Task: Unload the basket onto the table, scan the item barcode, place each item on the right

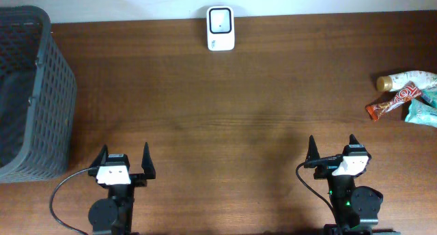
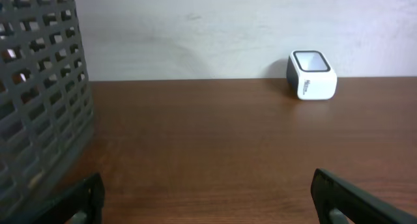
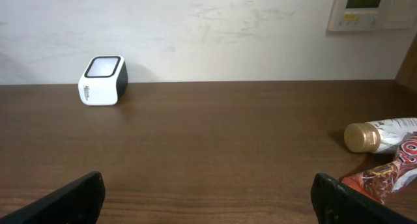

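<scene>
A white barcode scanner [image 1: 220,28] with a dark-framed pale window stands at the table's far edge; it also shows in the left wrist view [image 2: 311,74] and the right wrist view [image 3: 103,80]. The items lie at the far right: a bottle with a gold cap [image 1: 408,80] [image 3: 381,135], a red snack bar [image 1: 392,102] [image 3: 384,175] and a teal packet [image 1: 422,113]. My left gripper [image 1: 125,153] [image 2: 207,191] is open and empty near the front left. My right gripper [image 1: 332,143] [image 3: 207,188] is open and empty near the front right, short of the items.
A dark grey mesh basket [image 1: 31,91] [image 2: 39,100] fills the left side of the table. A pale wall [image 3: 215,28] runs behind the table's far edge, with a wall panel [image 3: 371,9] at the upper right.
</scene>
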Controlling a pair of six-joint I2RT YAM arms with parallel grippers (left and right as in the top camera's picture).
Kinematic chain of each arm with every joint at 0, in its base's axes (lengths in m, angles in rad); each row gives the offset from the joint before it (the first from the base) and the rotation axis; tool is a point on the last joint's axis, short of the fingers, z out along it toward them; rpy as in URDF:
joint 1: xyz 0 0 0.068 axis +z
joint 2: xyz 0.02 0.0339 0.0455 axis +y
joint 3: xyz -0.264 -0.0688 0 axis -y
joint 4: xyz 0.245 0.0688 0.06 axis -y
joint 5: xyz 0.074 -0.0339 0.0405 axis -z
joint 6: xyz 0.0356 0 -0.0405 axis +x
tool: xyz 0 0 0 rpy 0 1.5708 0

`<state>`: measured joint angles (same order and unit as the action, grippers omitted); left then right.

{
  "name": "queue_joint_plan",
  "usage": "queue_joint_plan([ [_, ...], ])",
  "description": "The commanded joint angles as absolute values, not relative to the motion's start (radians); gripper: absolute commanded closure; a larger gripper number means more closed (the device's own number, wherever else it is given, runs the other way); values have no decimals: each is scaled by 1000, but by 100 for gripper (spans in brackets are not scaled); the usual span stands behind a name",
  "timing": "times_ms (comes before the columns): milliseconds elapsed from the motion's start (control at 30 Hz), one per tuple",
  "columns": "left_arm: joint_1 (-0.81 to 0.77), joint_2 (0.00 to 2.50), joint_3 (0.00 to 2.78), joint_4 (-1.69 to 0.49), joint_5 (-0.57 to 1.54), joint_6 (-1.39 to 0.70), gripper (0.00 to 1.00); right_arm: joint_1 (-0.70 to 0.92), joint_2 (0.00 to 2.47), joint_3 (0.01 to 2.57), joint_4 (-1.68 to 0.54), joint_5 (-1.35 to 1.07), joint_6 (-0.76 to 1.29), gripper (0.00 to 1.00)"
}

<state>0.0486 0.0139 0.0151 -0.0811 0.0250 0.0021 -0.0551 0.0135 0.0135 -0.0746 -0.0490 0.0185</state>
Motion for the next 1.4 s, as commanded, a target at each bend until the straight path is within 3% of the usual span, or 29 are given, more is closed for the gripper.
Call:
queue_joint_plan([
  [0, 56, 4, 8, -84, 19, -121, 1, -46, 4, 6, -78, -44, 23, 1],
  [1367, 55, 5, 8, -83, 19, -29, 1, -46, 4, 6, -78, -44, 23, 1],
])
